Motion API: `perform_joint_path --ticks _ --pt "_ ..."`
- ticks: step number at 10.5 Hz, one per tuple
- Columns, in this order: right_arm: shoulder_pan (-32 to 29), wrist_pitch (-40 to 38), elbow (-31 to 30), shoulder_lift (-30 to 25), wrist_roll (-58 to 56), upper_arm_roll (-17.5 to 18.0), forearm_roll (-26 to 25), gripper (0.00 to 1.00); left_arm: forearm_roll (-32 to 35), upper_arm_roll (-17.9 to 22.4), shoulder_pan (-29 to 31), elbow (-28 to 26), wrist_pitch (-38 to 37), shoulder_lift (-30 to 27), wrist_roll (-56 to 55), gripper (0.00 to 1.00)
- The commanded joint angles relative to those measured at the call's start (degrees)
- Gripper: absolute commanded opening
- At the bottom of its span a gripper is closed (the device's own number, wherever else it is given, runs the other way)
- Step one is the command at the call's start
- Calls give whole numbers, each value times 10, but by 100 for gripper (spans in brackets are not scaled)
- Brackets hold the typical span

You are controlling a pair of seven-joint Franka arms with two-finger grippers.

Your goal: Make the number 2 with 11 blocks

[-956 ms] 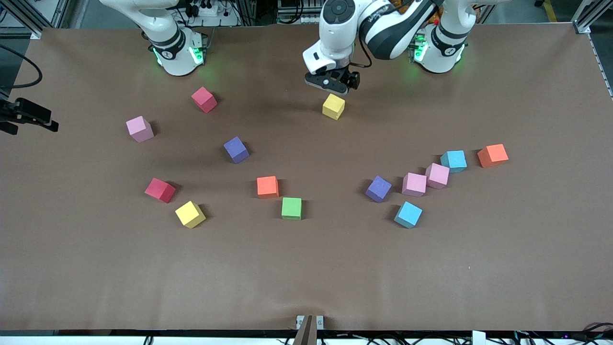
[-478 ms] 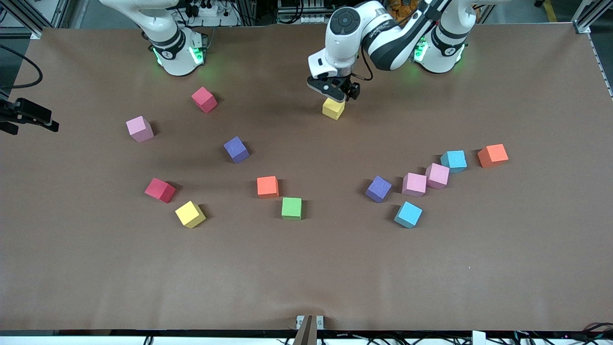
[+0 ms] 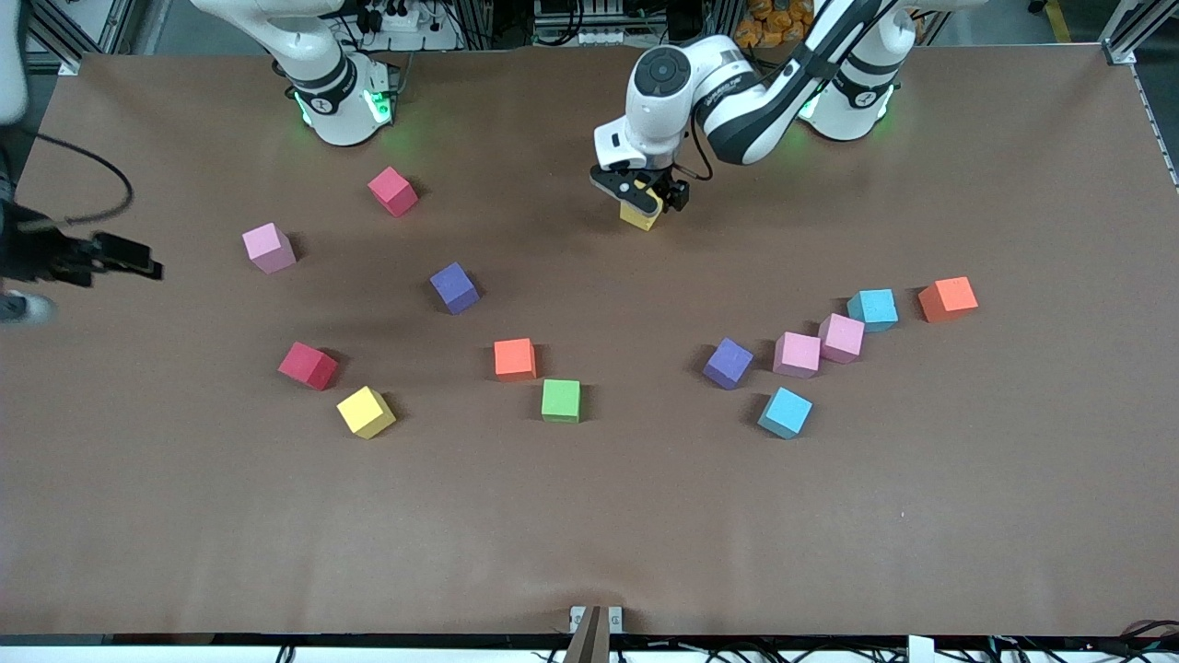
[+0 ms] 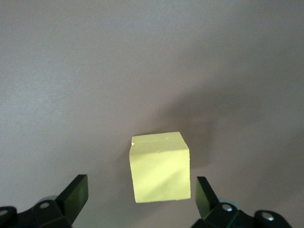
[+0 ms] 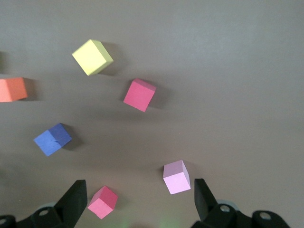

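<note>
My left gripper (image 3: 642,195) is open and low over a yellow block (image 3: 636,217) near the robots' edge of the table. In the left wrist view the yellow block (image 4: 160,166) lies between the fingers of the left gripper (image 4: 140,185), with a gap on each side. The right gripper (image 5: 137,187) is open and empty, high over a pink block (image 5: 176,176) and a red block (image 5: 103,202). It is at the left edge of the front view. Other blocks lie scattered singly: purple (image 3: 455,287), orange (image 3: 514,358), green (image 3: 561,400). No number 2 is in view.
Toward the left arm's end lie purple (image 3: 729,362), two pink (image 3: 797,354), light blue (image 3: 872,309), orange (image 3: 948,298) and light blue (image 3: 785,412) blocks. Toward the right arm's end: red (image 3: 393,191), pink (image 3: 269,248), red (image 3: 309,366), yellow (image 3: 366,412). The right gripper reaches over that end's edge.
The left gripper has come down towards the yellow block, its open fingers still above it. The right gripper at the table's end has shifted inward.
</note>
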Motion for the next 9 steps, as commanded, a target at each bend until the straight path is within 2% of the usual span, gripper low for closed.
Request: perform_joint_path --ticks 1,3,5,7,8,9 --pt "13 7 47 81 -1 -1 8 100 13 11 -19 5 26 13 1 100" --pt "54 62 52 127 3 -1 2 100 18 40 -53 6 36 21 -2 100" --pt "63 83 52 128 0 -1 9 100 56 45 -54 6 41 30 -2 100" --pt "71 77 34 130 -2 0 9 100 57 47 -54 6 42 31 -3 100" --pt "92 73 32 127 -8 0 9 100 57 47 -60 7 51 43 -14 100" --pt "116 76 5 118 -13 0 9 100 60 54 -65 7 59 54 -16 100"
